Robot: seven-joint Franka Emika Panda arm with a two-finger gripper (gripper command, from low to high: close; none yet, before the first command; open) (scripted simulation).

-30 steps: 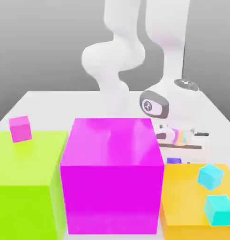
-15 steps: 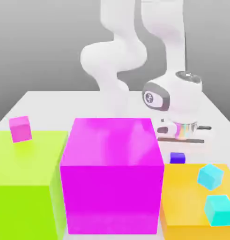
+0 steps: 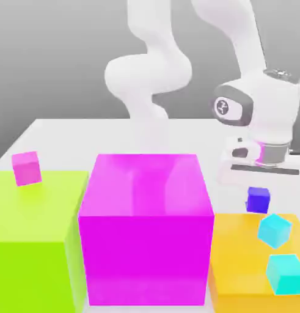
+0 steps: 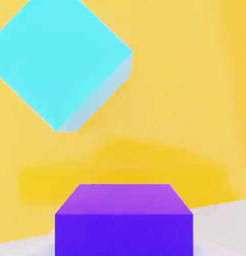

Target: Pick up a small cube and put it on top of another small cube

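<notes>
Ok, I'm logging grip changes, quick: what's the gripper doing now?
Gripper: closed, holding the small blue-violet cube.

A smooth, glossy finish with pale reflections is seen on the magenta block. Plain, smooth, plastic-like faces are shown by the yellow-orange block, the lime-green block and the blue-violet cube. On the arm, a smooth white shell is seen.

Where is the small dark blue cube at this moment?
In the exterior view, the blue cube is toward the right, below the gripper's hand and just behind the orange block.
</notes>
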